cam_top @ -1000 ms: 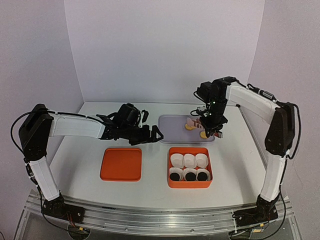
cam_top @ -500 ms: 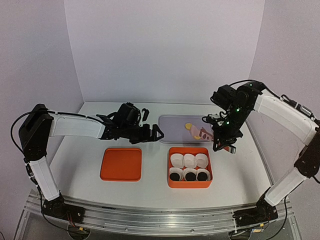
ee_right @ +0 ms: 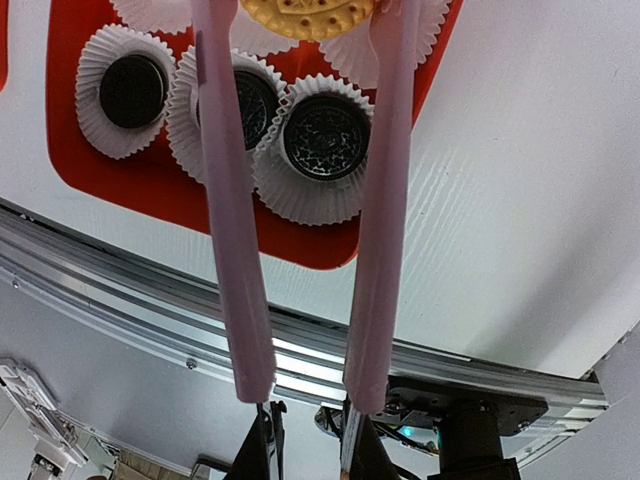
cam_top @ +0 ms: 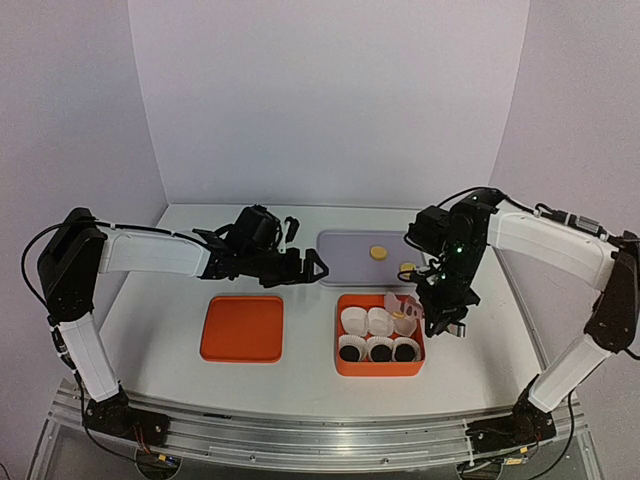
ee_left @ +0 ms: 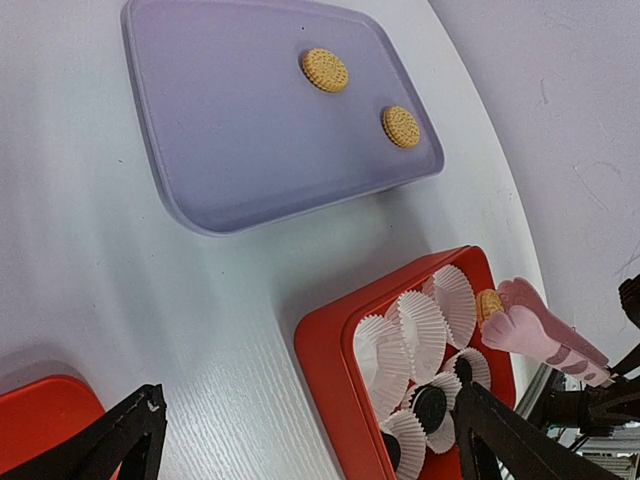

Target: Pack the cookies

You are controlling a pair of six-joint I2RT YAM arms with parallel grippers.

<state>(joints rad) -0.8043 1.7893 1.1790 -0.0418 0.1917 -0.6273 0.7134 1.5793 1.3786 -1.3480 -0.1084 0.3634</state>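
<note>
My right gripper [cam_top: 446, 318] is shut on pink tongs [cam_top: 400, 303]. The tongs pinch a golden cookie [ee_right: 305, 15], seen also from the left wrist [ee_left: 489, 304], over the back right paper cup of the orange box [cam_top: 345, 368]. Three black-brown cookies [ee_right: 325, 135] sit in the front row of cups [cam_top: 379, 353]. Two golden cookies [cam_top: 377, 252] [cam_top: 408, 266] lie on the purple tray [cam_top: 345, 262]. My left gripper [cam_top: 305, 268] is open and empty, low over the table just left of the tray.
An orange lid [cam_top: 242, 328] lies flat left of the box. The back row holds white fluted cups [ee_left: 425, 330]. The metal rail [ee_right: 150, 300] runs along the table's near edge.
My right arm has carried the tongs and the golden cookie from the purple tray toward me, to over the orange box. The left arm has not moved.
</note>
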